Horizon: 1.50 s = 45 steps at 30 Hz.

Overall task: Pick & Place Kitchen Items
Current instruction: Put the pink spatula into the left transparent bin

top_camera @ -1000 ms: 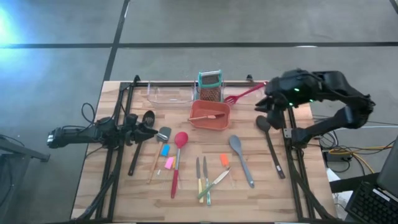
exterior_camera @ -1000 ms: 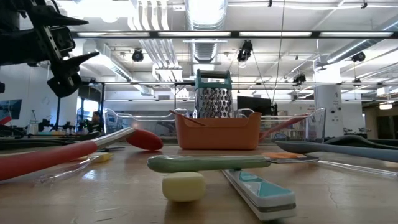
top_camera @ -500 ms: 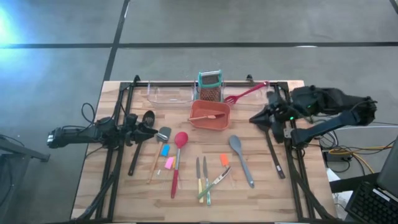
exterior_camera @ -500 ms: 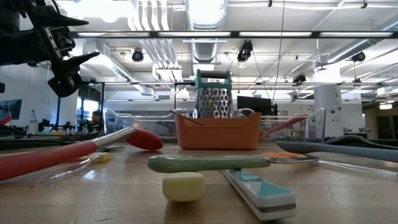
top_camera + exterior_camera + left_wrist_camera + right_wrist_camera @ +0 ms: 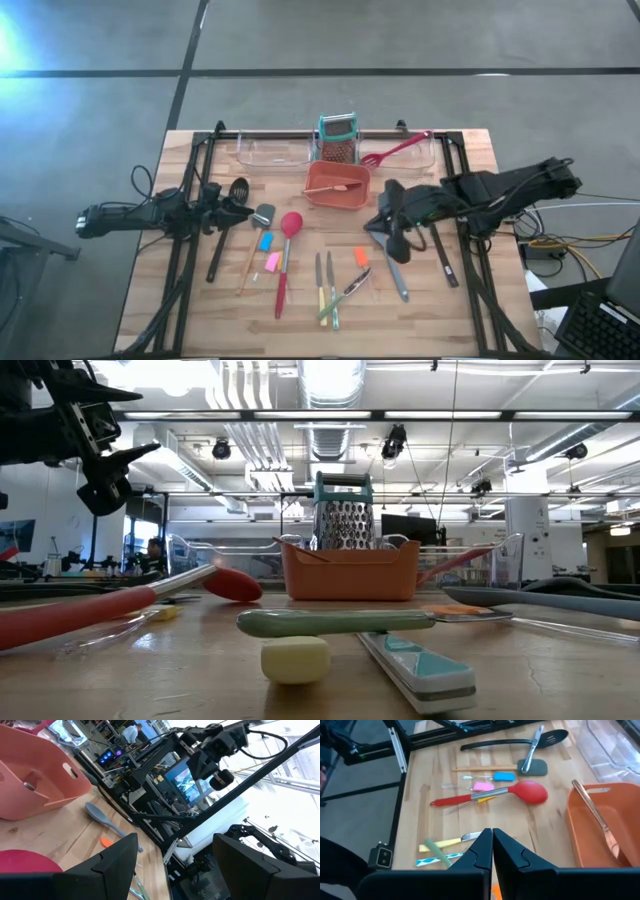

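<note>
over the middle of the worktop (image 5: 470, 300), the right pincer (image 5: 384, 222) hovers shut and empty above the grey spoon (image 5: 398, 276). its handle runs toward the near edge. the left pincer (image 5: 243, 212) waits partly open, farther off.

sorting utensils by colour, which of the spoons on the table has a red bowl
The red spoon left of the table's middle, below the bin; the other spoons are grey or black.

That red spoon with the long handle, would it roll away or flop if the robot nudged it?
The red spoon lies flat on the table, its broad bowl resting there, so it would probably slide or pivot rather than roll. Its long handle looks straight, so likely fairly stiff. Being slim, it seems light; a nudge could push it into the pink scraper beside it.
</note>
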### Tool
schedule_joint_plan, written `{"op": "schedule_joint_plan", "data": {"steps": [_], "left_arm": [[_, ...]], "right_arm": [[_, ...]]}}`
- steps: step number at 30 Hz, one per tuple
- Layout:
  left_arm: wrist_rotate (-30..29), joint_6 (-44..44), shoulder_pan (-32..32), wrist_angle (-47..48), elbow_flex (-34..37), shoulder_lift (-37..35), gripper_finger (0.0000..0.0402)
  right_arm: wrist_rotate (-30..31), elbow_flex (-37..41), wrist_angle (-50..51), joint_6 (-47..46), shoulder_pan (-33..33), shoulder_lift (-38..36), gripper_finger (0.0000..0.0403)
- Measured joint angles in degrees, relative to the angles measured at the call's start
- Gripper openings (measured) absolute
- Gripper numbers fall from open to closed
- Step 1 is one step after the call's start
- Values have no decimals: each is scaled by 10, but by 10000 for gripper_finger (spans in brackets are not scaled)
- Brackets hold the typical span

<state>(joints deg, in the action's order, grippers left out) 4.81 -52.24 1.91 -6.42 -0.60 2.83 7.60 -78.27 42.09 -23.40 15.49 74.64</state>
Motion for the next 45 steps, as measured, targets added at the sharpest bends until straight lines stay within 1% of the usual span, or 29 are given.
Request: {"op": "schedule_joint_plan", "data": {"steps": [3, 5, 7, 10, 12, 14, 19, 21, 23, 27, 29, 32, 35, 38, 41, 43, 45], "left_arm": [[0, 0, 0, 0, 0, 0, 264], [0, 0, 0, 0, 0, 0, 264], [4, -4, 0, 2, 0, 0, 264], [64, -31, 0, 11, 0, 0, 264], [100, -36, 0, 14, 0, 0, 264], [110, -34, 0, 14, 0, 0, 264], [112, -34, 0, 14, 0, 0, 264], [112, -34, 0, 14, 0, 0, 264], [112, -34, 0, 14, 0, 0, 264], [112, -34, 0, 14, 0, 0, 264], [106, -32, 0, 14, 0, 0, 264], [55, -3, 0, 13, 0, 0, 264], [-26, 12, 0, 13, 0, 0, 264], [-100, 17, 0, 13, 0, 0, 264], [-181, 47, 0, 14, 0, 0, 264], [-214, 54, 0, 14, 0, 0, 264], [-222, 40, 0, 14, 0, 0, 264]], "right_arm": [[6, -12, 9, -10, 18, 6, 8], [30, -9, 10, -20, 38, -2, 8], [69, -2, 13, -28, 64, -19, 8], [137, 14, 14, -18, 112, -55, 8], [158, 30, 13, 6, 138, -84, 8], [163, 49, 13, 30, 156, -114, 8], [166, 101, 20, 118, 154, -167, 8], [156, 118, 14, 144, 153, -180, 8], [133, 140, 6, 166, 150, -199, 8], [123, 218, -42, 161, 127, -254, 8], [100, 260, -55, 157, 112, -296, 8], [83, 311, -65, 141, 86, -370, 8], [79, 346, -80, 155, 73, -443, 8], [75, 365, -81, 174, 68, -515, 8], [73, 376, -74, 176, 68, -585, 8], [75, 376, -48, 178, 68, -625, 8], [75, 375, -5, 173, 68, -661, 8]]}}
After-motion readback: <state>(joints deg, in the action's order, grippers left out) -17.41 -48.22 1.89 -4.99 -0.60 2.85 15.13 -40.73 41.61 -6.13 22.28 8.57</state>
